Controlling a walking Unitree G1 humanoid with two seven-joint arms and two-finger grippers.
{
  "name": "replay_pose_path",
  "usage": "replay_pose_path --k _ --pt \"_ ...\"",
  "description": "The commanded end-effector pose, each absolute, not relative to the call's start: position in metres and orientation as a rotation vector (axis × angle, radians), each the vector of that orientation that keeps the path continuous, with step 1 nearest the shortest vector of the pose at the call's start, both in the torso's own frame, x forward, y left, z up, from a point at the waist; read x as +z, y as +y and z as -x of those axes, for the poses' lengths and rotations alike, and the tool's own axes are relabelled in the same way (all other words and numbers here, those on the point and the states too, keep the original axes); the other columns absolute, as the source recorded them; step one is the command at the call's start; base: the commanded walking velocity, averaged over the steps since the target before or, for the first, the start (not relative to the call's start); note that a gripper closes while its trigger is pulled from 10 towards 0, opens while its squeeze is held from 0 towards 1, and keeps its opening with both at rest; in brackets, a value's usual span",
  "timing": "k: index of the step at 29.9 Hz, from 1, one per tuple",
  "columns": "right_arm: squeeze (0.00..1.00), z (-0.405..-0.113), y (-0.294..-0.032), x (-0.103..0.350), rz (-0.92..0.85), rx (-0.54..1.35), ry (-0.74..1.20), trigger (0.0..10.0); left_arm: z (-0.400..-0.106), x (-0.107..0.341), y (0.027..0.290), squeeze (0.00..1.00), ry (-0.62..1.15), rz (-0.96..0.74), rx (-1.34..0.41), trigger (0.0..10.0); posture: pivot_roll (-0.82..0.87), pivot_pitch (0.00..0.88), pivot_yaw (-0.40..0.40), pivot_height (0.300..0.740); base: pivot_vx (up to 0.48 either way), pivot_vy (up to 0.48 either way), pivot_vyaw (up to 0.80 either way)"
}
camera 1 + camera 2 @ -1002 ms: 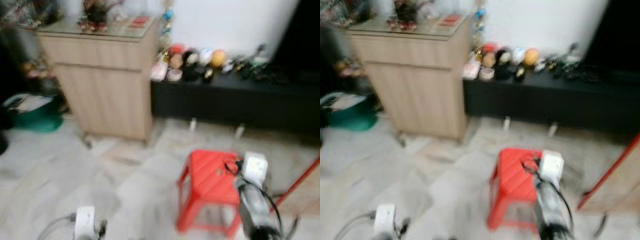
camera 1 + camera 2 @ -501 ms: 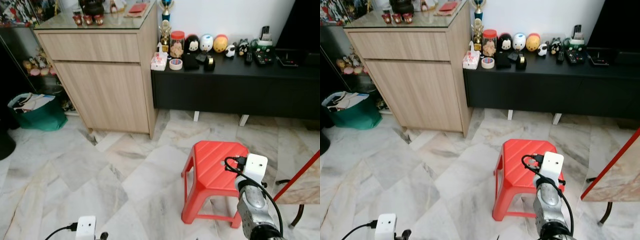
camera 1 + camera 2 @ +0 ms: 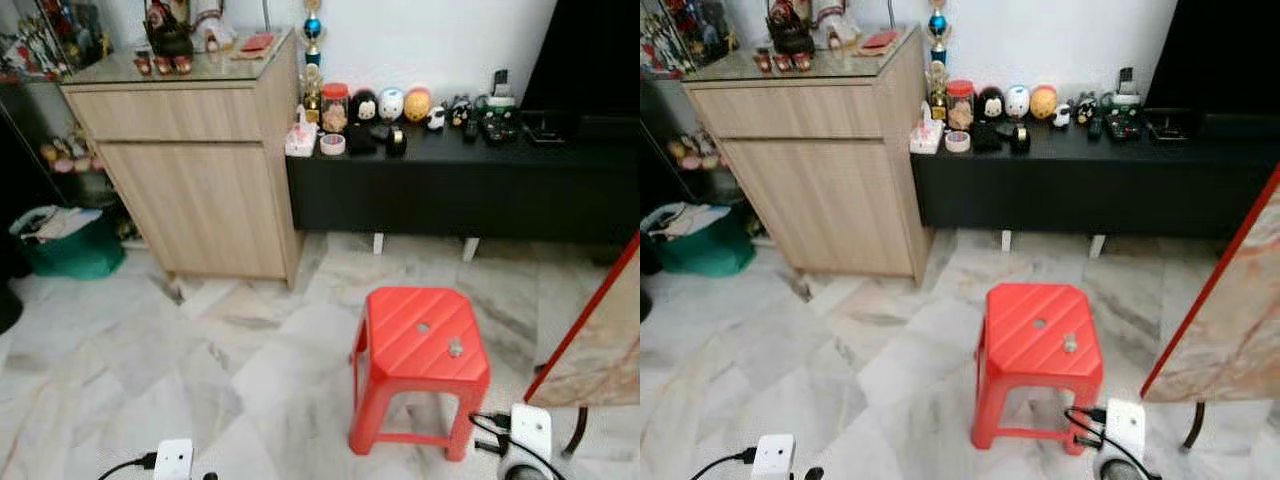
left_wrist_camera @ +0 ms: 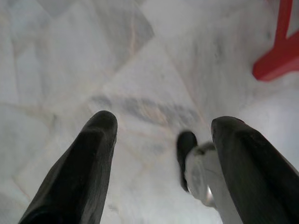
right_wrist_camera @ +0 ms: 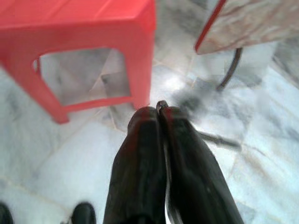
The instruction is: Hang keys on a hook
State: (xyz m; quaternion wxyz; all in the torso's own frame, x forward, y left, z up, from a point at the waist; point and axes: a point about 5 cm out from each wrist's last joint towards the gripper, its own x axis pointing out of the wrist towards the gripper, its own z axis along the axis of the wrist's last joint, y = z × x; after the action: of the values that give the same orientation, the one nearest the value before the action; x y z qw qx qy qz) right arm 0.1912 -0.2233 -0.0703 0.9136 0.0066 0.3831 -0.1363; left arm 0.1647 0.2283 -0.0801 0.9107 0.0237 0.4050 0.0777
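Keys hard to pin down for sure; closest match is a thin dark loop (image 5: 162, 103) poking out right at the tips of the right end effector (image 5: 159, 112). Fingers there pressed flat together, no gap, loop pinched between them. Can't tell what hangs off it.

Right end effector held low, pointing down at the marble floor (image 5: 70, 154), just near-right of the red stool (image 3: 420, 345). One stool leg sits just beyond the fingertips in the right wrist view, next to the red-edged marble slab (image 5: 252, 23) and its dark curved leg. Right wrist's white camera box (image 3: 530, 433) down at the near edge, near the stool's near-right corner.

Left end effector (image 4: 166, 123) spread wide open, gripping nothing, hanging over bare floor with a red stool foot (image 4: 279, 60) off to one side. Black and silver robot foot (image 4: 196, 170) below it.

Further out: wooden cabinet (image 3: 200, 170) far left with small figures on its glass top, low black table (image 3: 450, 190) along the far wall lined with jars, round toys and remotes, green bag (image 3: 62, 245) on the floor at far left. Stool standing right in the middle of the open floor between the robot and that far wall, with two small round spots on its seat.
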Motion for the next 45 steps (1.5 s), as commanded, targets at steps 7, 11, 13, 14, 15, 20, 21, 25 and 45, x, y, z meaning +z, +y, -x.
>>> replay_pose_path --k 7,11,13,14,15,20,21,25,45 --pt "0.00 -0.174 -0.214 -0.081 -0.025 -0.283 0.857 10.0 -0.162 -0.082 0.227 0.00 0.860 -0.075 0.128 10.0 0.02 0.000 0.018 0.740 0.000 -0.472 0.00" --pt "0.00 -0.170 -0.212 -0.083 -0.028 -0.284 0.870 10.0 -0.159 -0.083 0.228 0.00 0.871 -0.081 0.124 10.0 0.02 0.000 0.018 0.740 0.000 -0.480 0.00" --pt "0.00 -0.169 -0.213 -0.084 -0.027 -0.290 0.867 10.0 -0.157 -0.084 0.229 0.00 0.879 -0.081 0.125 10.0 0.02 0.000 0.019 0.740 0.000 -0.480 0.00" --pt "0.00 -0.169 -0.213 -0.084 -0.027 -0.291 0.865 10.0 -0.156 -0.084 0.229 0.00 0.880 -0.081 0.125 10.0 0.02 0.000 0.019 0.740 0.000 -0.480 0.00" --pt "0.00 -0.169 -0.213 -0.083 -0.027 -0.293 0.863 10.0 -0.156 -0.084 0.229 0.00 0.882 -0.082 0.124 10.0 0.02 0.000 0.019 0.740 0.000 -0.480 0.00" --pt "0.00 -0.172 -0.215 -0.082 -0.030 -0.305 0.851 10.0 -0.155 -0.085 0.230 0.00 0.887 -0.084 0.122 10.0 0.02 0.000 0.018 0.740 0.000 -0.480 0.00" --pt "0.00 -0.173 -0.215 -0.081 -0.027 -0.301 0.849 10.0 -0.155 -0.085 0.229 0.00 0.889 -0.086 0.121 10.0 0.02 0.000 0.018 0.740 0.000 -0.480 0.00" --pt "0.00 -0.174 -0.214 -0.081 -0.027 -0.297 0.847 10.0 -0.156 -0.085 0.229 0.00 0.890 -0.086 0.123 10.0 0.02 0.000 0.015 0.740 0.000 -0.480 0.00" --pt "0.00 -0.188 -0.208 -0.075 -0.048 -0.286 0.806 10.0 -0.153 -0.086 0.229 0.00 0.911 -0.098 0.107 10.0 0.01 0.000 0.026 0.740 0.000 -0.480 0.00"
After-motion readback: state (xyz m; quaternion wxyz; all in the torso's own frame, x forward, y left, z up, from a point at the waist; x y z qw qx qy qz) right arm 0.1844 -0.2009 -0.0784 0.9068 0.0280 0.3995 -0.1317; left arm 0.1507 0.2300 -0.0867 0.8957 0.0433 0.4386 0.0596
